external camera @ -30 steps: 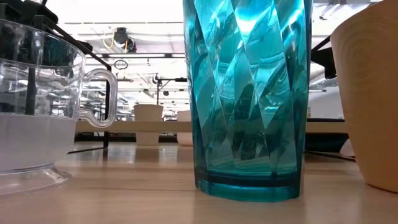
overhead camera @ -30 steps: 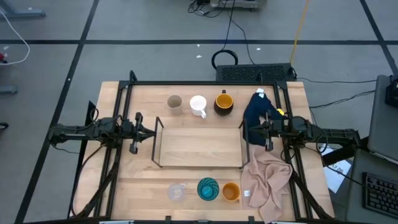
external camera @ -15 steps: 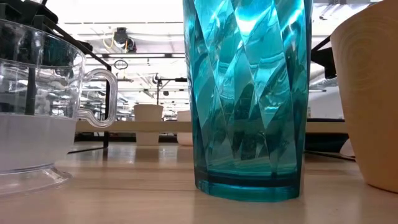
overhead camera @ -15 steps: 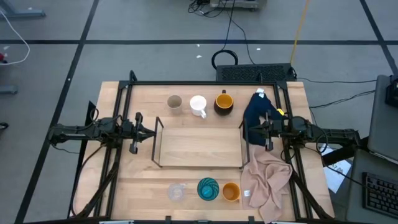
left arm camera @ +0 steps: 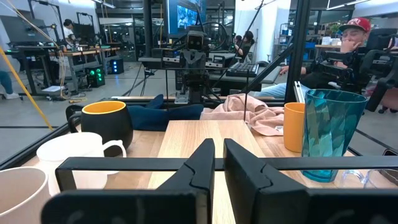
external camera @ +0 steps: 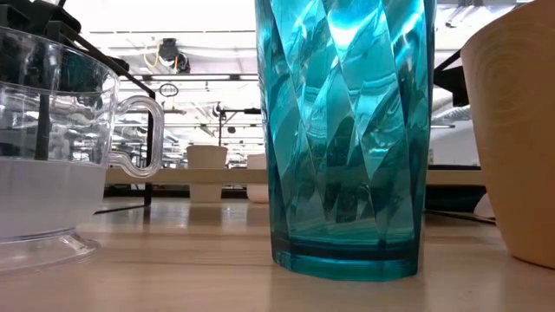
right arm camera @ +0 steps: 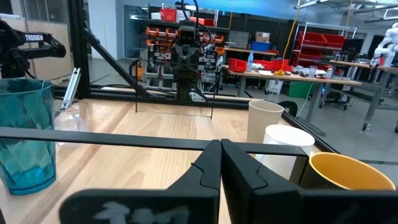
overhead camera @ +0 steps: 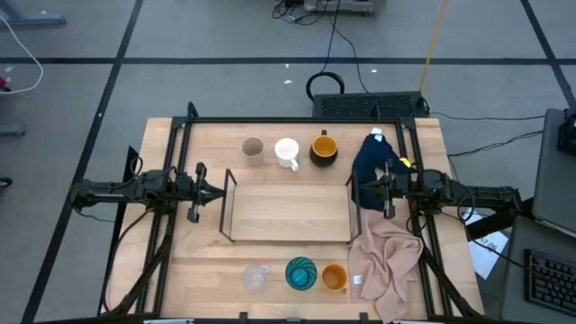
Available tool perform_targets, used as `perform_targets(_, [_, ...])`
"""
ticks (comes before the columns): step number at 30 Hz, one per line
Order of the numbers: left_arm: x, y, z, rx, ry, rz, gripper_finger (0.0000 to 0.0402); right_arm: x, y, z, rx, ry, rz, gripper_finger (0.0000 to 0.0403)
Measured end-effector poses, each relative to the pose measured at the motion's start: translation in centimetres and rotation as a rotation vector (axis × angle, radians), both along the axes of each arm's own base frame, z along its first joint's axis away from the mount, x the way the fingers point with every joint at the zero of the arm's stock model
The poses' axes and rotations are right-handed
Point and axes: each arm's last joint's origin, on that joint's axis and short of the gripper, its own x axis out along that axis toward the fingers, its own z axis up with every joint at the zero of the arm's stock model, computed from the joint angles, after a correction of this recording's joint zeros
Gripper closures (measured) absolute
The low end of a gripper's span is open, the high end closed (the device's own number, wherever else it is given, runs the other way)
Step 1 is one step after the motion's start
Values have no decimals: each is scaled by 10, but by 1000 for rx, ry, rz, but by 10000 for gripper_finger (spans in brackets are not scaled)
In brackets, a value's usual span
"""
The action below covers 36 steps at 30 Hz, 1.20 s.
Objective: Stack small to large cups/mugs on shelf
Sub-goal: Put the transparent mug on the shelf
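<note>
The shelf (overhead camera: 288,212), a low light-wood board with a black wire frame, lies mid-table. Beyond it a beige-grey cup (overhead camera: 253,149), a white handled mug (overhead camera: 287,152) and a dark mug with a yellow inside (overhead camera: 324,148) stand on their bases in a row. Near the front edge stand a clear glass (overhead camera: 256,277), a teal patterned cup (overhead camera: 301,273) and a small orange cup (overhead camera: 334,277). My left gripper (overhead camera: 221,191) hovers level at the shelf's left end, with a narrow gap between its fingers (left arm camera: 219,147). My right gripper (overhead camera: 355,187) hovers at the right end, shut (right arm camera: 221,147), holding nothing.
A dark blue cloth (overhead camera: 373,166) lies under and beyond my right gripper. A pink cloth (overhead camera: 387,256) is crumpled at the near right, beside the orange cup. A black rail frame (overhead camera: 297,120) borders the table. People sit in the room beyond the table.
</note>
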Motion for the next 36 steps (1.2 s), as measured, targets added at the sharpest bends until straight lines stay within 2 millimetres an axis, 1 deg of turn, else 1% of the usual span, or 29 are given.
perform_targets(12, [0, 0, 1, -1, -9, 12, 364, 0, 0, 1, 0, -8, 0, 403])
perform_targets(16, [0, 1, 0, -2, -4, 41, 364, 0, 0, 1, 78, -14, 1, 403])
perform_targets(20, [0, 1, 0, -1, -2, 45, 364, 0, 0, 2, 108, -22, 2, 403])
perform_targets(30, [0, 1, 1, -1, -7, 46, 364, 0, 0, 3, 69, -37, 2, 403])
perform_targets(36, [-1, 3, 8, -11, -80, 117, 364, -1, 0, 9, 14, -91, 1, 403])
